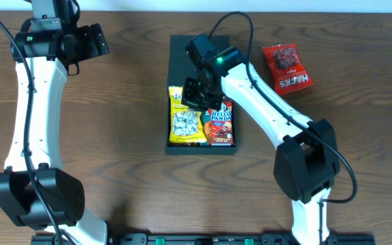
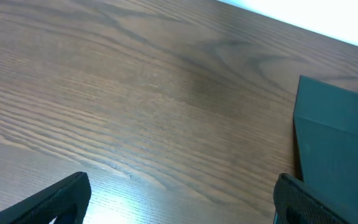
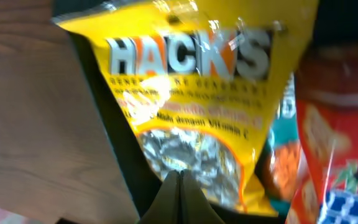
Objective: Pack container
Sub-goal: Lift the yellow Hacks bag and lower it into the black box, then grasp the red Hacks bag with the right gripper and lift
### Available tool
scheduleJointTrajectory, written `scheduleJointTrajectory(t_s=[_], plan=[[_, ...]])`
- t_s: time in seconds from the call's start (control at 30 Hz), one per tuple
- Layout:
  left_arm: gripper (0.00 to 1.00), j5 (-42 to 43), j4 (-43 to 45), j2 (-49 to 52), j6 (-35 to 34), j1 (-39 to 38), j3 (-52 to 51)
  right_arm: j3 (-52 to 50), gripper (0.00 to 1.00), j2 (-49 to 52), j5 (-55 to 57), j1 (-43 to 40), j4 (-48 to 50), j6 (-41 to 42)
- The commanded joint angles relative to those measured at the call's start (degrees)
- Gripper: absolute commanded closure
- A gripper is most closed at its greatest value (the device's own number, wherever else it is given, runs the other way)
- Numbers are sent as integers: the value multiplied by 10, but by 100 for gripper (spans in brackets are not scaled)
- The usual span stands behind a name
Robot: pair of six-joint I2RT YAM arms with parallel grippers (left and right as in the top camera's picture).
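The dark container (image 1: 186, 58) lies at the table's middle with its flap lid open toward the back. In it lie a yellow Hacks bag (image 1: 184, 122) on the left and a red Hello Panda packet (image 1: 219, 124) on the right. My right gripper (image 1: 192, 95) is shut, its tips above the yellow bag. In the right wrist view the closed fingertips (image 3: 180, 177) show over the yellow bag (image 3: 191, 93), with nothing seen between them. My left gripper (image 1: 90, 41) is open and empty at the back left, over bare wood (image 2: 182, 199).
A red Hacks bag (image 1: 288, 68) lies on the table right of the container. The container's lid (image 2: 340, 137) shows at the right edge of the left wrist view. A teal packet (image 3: 281, 155) peeks between the yellow bag and the red packet (image 3: 334, 155).
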Motion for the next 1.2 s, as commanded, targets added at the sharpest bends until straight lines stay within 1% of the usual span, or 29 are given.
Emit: scheduleJointTrajectory(t_s=[0.0,0.07,0.2,0.3,0.43,0.53,0.67,0.8,0.83,0.93,1.0,1.03,1.07,1.13,1.17], plan=[[5,2,-3,9,-9,2,8,5,99,4,76,-2,11,-54],[5,2,-6,9,-9,2,8,5,99,16,111,-2,21,-55],[5,2,-9,9,-9,2,8,5,98,56,113,-3,59,-88],[5,2,-11,9,-9,2,8,5,98,84,111,-3,61,-113],[5,2,-11,9,-9,2,8,5,99,89,111,-5,57,-130],[5,2,-11,9,-9,2,8,14,99,73,111,-11,58,-134],[5,2,-11,9,-9,2,8,50,99,20,106,-23,58,-160],[5,2,-11,9,-9,2,8,87,98,-48,119,-52,59,-225],[5,2,-11,9,-9,2,8,90,90,-63,132,-65,59,-241],[5,2,-11,9,-9,2,8,91,74,-94,204,-119,57,-280],[5,2,-11,9,-9,2,8,91,59,-96,232,-165,56,-305],[5,2,-11,9,-9,2,8,90,49,-93,233,-191,56,-320],[5,2,-11,9,-9,2,8,90,43,-85,225,-222,58,-332],[5,2,-12,10,-9,2,8,90,35,-65,193,-273,63,-342],[5,2,-12,10,-9,2,8,90,27,-50,160,-303,68,-348]])
